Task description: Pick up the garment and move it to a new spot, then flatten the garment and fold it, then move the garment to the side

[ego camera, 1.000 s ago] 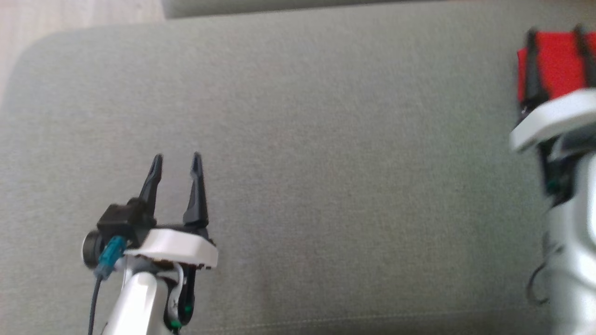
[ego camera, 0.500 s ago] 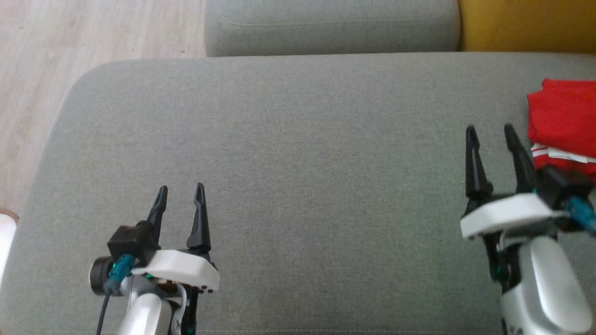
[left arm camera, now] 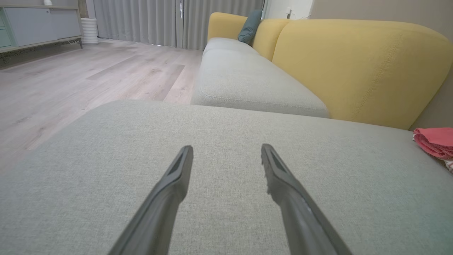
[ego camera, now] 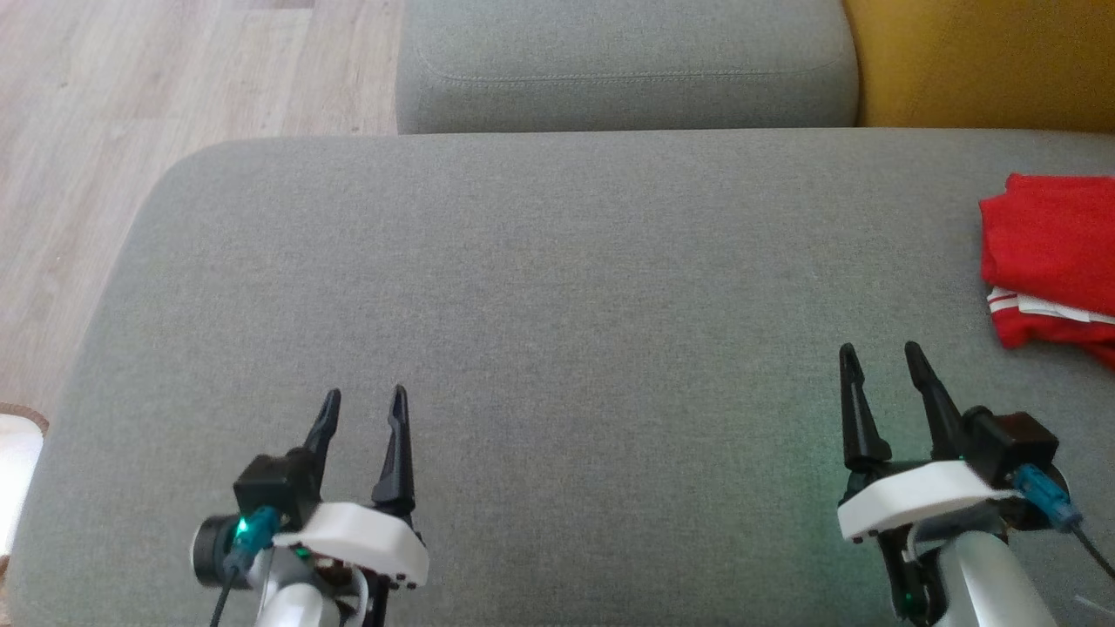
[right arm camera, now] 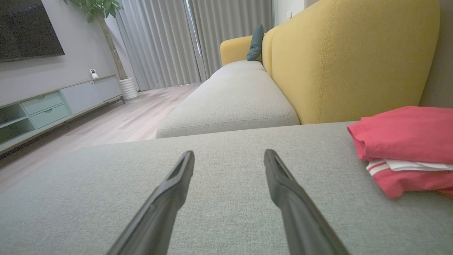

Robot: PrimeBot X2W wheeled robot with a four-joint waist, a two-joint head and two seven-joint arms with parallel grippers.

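- Garment [ego camera: 1050,261]: red with white striped trim, folded into a stack. It lies at the far right edge of the grey seat cushion [ego camera: 557,287] in your head view, near the yellow backrest [ego camera: 984,61].
- Your left gripper [ego camera: 364,394] is over the near left part of that cushion, with its fingers spread wide and nothing between them.
- Your right gripper [ego camera: 880,348] is over the near right part, with its fingers just as wide apart and empty. The garment lies beyond and to the right of its tips, clear of them.
- In your right wrist view the fold shows its layers: red on top, a white striped edge in the middle, red beneath.
- A second grey cushion [ego camera: 627,61] sits beyond the first, with wood floor [ego camera: 174,78] to its left.
- For containers, your right wrist view shows a low TV cabinet [right arm camera: 53,106] with closed drawers and open shelves. You cannot tell what the shelves hold, as they are too dim.
- A white ribbed pot [right arm camera: 128,88] at the cabinet's end holds a thin-trunked plant.
- A teal pillow [right arm camera: 255,41] leans at the sofa's far end.
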